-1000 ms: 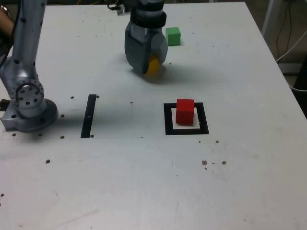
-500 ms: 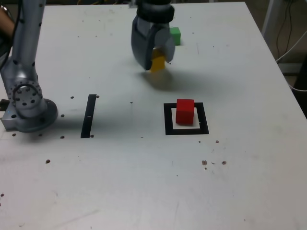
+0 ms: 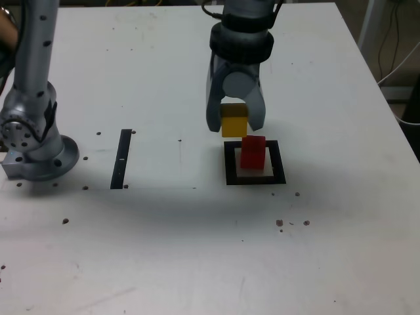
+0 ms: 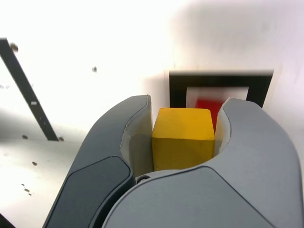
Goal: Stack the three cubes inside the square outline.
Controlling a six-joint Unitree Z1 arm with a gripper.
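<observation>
Yellow matte cube (image 3: 234, 123), clamped in the grey pincer (image 3: 235, 125), hangs above and slightly left of the red cube (image 3: 252, 152) mid-frame in the exterior view.

yellow cube (image 3: 234, 124) plain yellow | red cube (image 3: 252, 151) plain red | square outline (image 3: 230, 172) thick black frame, white centre | strip (image 3: 121, 158) black | gripper (image 3: 235, 125) grey, paler inner pads | table (image 3: 197, 249) white, dotted with small dark specks
</observation>
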